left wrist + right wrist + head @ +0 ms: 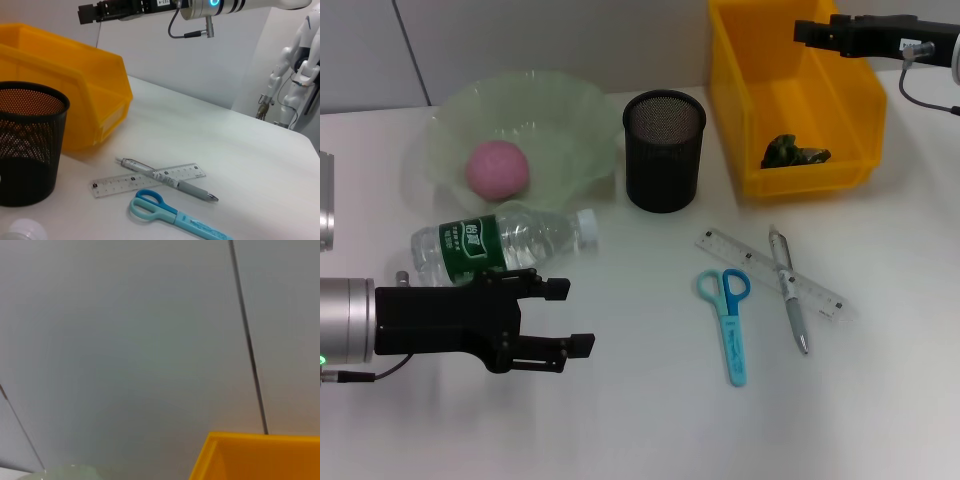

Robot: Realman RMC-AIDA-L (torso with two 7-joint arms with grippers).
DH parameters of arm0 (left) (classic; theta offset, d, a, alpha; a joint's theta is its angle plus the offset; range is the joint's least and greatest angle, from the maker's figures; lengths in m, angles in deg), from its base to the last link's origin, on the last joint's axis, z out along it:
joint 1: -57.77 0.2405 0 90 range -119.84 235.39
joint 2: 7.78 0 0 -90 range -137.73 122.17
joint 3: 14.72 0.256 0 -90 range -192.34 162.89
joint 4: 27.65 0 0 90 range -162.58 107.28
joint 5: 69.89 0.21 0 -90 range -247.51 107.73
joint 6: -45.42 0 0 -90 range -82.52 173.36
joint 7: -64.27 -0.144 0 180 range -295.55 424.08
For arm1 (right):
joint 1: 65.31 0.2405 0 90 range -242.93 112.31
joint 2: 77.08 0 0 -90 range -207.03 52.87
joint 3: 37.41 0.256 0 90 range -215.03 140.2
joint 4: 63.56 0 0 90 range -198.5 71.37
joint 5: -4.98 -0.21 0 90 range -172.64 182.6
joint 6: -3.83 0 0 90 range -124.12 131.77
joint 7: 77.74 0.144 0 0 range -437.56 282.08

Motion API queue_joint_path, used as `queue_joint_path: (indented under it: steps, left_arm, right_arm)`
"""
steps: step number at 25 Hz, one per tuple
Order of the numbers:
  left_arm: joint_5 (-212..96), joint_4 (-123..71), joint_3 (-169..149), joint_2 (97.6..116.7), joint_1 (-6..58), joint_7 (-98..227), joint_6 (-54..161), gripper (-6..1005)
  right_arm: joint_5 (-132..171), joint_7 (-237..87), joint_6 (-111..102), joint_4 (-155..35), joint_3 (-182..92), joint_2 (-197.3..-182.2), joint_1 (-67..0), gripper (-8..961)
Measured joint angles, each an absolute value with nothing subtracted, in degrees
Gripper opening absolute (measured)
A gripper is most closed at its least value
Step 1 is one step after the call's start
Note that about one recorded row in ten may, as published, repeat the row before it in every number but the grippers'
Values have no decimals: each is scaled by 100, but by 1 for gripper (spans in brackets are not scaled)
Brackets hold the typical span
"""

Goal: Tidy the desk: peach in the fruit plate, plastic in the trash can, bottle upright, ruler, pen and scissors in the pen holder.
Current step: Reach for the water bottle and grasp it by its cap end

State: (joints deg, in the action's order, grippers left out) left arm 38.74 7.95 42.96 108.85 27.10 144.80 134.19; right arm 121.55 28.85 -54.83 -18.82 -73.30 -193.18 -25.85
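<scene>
The pink peach (498, 168) lies in the pale green fruit plate (565, 110). A clear bottle (500, 240) with a green label lies on its side in front of the plate; its white cap (22, 231) shows in the left wrist view. My left gripper (572, 318) is open and empty, just in front of the bottle. A crumpled piece of dark green plastic (795, 152) sits in the yellow trash can (735, 100). My right gripper (805, 32) hangs above that can. The ruler (730, 250), pen (788, 290) and blue scissors (730, 325) lie on the table, with the pen across the ruler.
The black mesh pen holder (663, 150) stands between the plate and the yellow can, with nothing showing in it. The ruler (115, 184), pen (170, 180) and scissors (170, 212) lie to the right of the holder (25, 145) in the left wrist view. Bare white table lies in front.
</scene>
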Motion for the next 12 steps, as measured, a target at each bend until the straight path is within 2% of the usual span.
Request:
queue_joint_path:
  steps: [7,12]
  left_arm:
    - [3874,795,4305,10885,2710,14480,13430,838]
    - [3874,795,4317,10885,2723,14463,13425,838]
  right_arm:
    - [11636,2884,-5606,-1833,-7301,-19305,-2649,626]
    - [10754,2724,-6203,-1819,-7281,-19227,-2840,636]
